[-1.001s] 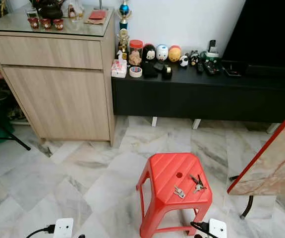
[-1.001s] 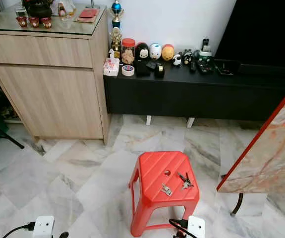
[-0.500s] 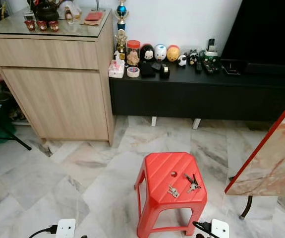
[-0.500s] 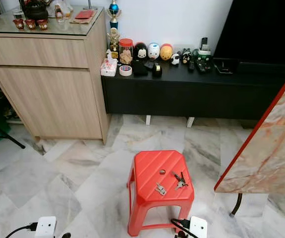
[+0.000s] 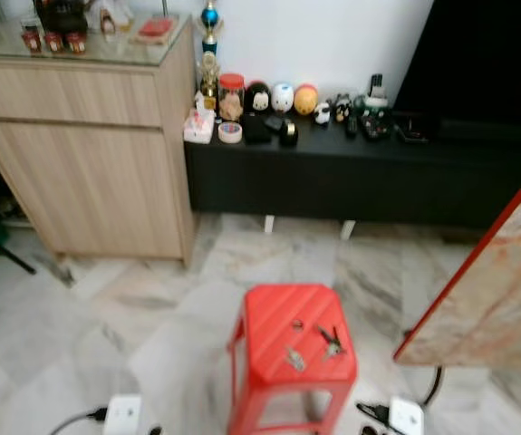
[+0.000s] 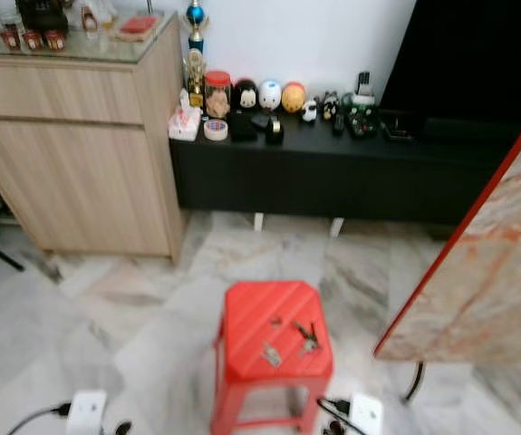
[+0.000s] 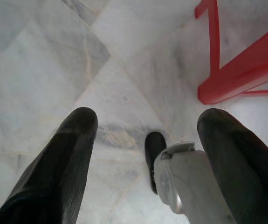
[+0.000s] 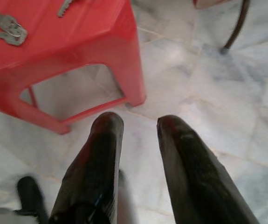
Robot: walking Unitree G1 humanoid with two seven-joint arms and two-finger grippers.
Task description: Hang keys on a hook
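Observation:
A red plastic stool (image 5: 278, 326) stands on the marble floor just in front of me. Two bunches of keys lie on its seat: one silver bunch (image 5: 294, 359) and a darker bunch (image 5: 330, 343) to its right. In the right wrist view the silver bunch (image 8: 5, 29) lies on the seat beyond the fingers. My right gripper (image 8: 138, 122) hangs open beside the stool's leg, above the floor, holding nothing. My left gripper (image 7: 147, 126) hangs wide open over the floor, with the stool's red leg (image 7: 236, 70) beyond it.
A light wooden cabinet (image 5: 88, 163) stands at the back left. Next to it is a low black console (image 5: 360, 172) carrying figurines and remotes. A marble slab with a red edge (image 5: 487, 281) leans close on the right. My own silver leg (image 7: 180, 186) shows between the left fingers.
The whole picture has shifted and blurred, so the camera has moved. The stool sits a little further left in view. Both bunches of keys lie on the seat as before.

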